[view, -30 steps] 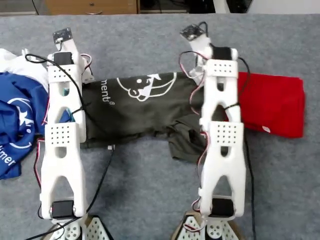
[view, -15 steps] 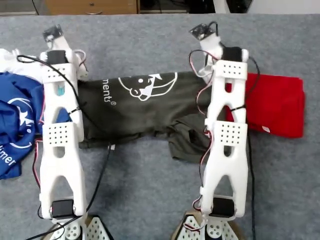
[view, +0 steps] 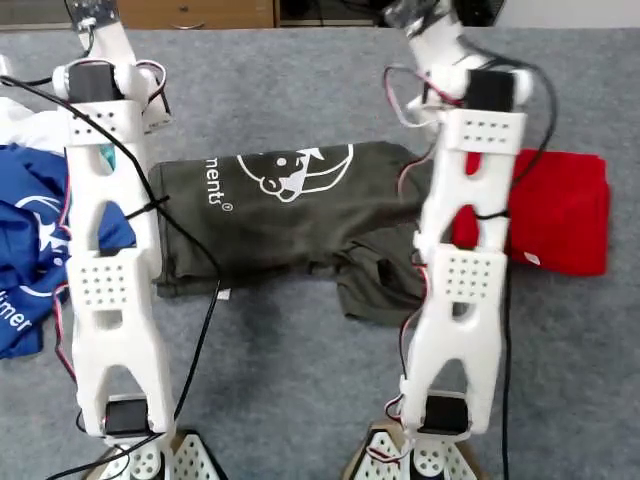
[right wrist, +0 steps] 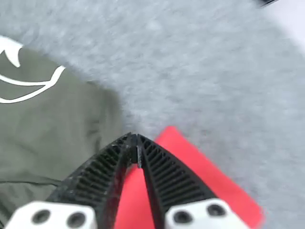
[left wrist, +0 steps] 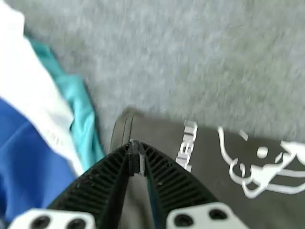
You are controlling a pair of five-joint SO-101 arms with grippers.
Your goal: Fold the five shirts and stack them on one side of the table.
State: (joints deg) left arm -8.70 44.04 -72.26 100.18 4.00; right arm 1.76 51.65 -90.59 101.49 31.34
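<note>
Dark olive cotton shirt with a white printed emblem (view: 290, 215): lying folded into a wide band at the middle of the worktop, print facing up, spanning the gap between the two arms.
Bunched part of that shirt (view: 375, 285): sticking out crumpled from the near edge, just beside the right arm.
Left tool (left wrist: 135, 155): hanging above the end corner of the dark olive shirt, next to the pile of loose shirts; black ribbed fingers (left wrist: 107, 176) pressing together at the tips, gripping nothing.
Right tool (right wrist: 138, 145): hanging above the spot where the other end of the dark olive shirt is meeting the red one; fingers (right wrist: 102, 167) closing tip against tip, with no cloth between them.
Red folded fabric shirt (view: 560, 215): lying as a neat rectangle at the right side of the worktop, partly under the right arm in the high view, touching or just beside the dark olive shirt.
Blue shirt with white printing (view: 30, 240): lying unfolded and rumpled at the left edge of the worktop.
White cloth shirt (view: 25, 125): lying loose beside the blue one, farther back.
Teal fabric shirt (left wrist: 83, 114): peeking out between the white shirt and the dark olive shirt's corner.
Grey felt-covered worktop (view: 300, 370): carrying all the shirts.
White left arm (view: 105, 250) and white right arm (view: 460, 280): stretching from the near edge toward the far edge.
</note>
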